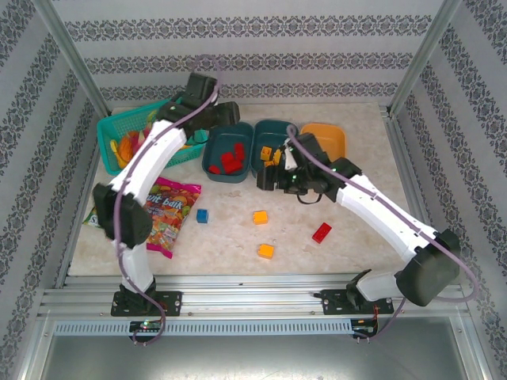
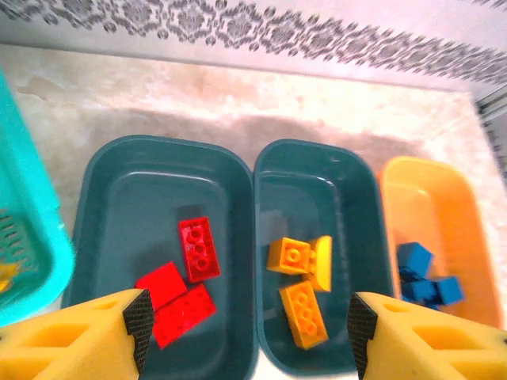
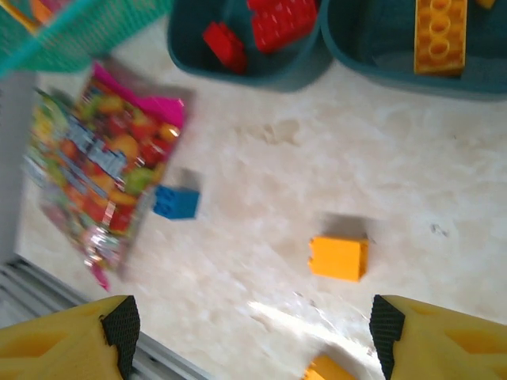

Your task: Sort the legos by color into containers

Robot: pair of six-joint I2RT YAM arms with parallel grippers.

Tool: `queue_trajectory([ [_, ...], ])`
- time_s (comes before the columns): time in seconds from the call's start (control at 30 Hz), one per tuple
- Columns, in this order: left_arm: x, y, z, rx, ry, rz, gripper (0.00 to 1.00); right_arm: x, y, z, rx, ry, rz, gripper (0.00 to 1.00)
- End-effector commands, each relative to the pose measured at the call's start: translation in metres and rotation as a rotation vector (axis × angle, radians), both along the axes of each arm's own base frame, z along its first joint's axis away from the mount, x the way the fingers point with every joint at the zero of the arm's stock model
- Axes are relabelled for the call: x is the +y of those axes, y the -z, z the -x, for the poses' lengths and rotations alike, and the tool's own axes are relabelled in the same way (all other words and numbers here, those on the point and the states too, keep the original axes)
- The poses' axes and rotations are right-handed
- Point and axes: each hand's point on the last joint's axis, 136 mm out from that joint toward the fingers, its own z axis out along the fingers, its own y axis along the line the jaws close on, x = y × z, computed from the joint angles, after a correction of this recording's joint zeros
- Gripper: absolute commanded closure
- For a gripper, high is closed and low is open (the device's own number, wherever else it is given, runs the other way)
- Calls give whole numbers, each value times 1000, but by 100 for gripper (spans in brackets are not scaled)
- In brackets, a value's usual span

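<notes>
Surface [image 1: 230,237]: carried three tubs in a row along the far side. Four loose bricks lay nearer the arm bases.
Turquoise mesh basket [image 1: 115,125]: stood left of the tubs and held yellow and orange items too small to identify. It was judged no part of the sort.
Left teal tub [image 2: 119,206]: held red bricks [image 2: 198,247] only, so it served as the red bin.
Middle teal tub [image 2: 348,214]: touched the left tub's side and held orange bricks [image 2: 301,313] only.
Orange tub [image 2: 444,206]: stood just beside the middle tub and held blue bricks [image 2: 424,273] at its near end.
Snack bag [image 1: 166,207]: lay flat at the left of the surface.
Left fingers [image 2: 71,344]: were spread wide and empty above the near rims of the two teal tubs. This was judged a release posture.
Right fingers [image 3: 63,348]: were spread wide and empty, aimed down at the loose bricks, which suggested a coming pick.
Loose orange brick [image 3: 338,258]: lay between the right fingers' line of approach and was the likely target.
Second orange brick [image 1: 265,251]: lay near it, closer to the bases.
Loose red brick [image 1: 322,232]: lay to the right, unsorted.
Loose blue brick [image 1: 202,215]: lay just beside the snack bag.
</notes>
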Motion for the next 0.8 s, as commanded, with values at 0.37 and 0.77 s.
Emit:
queue_trajectory([
  [0.37,-3,53,210,90,93,213,19,12,134,21,201,-85,483,18],
  [0.77,19,88,269,134,46,294,19,30,177,5,246,-61,518,33],
])
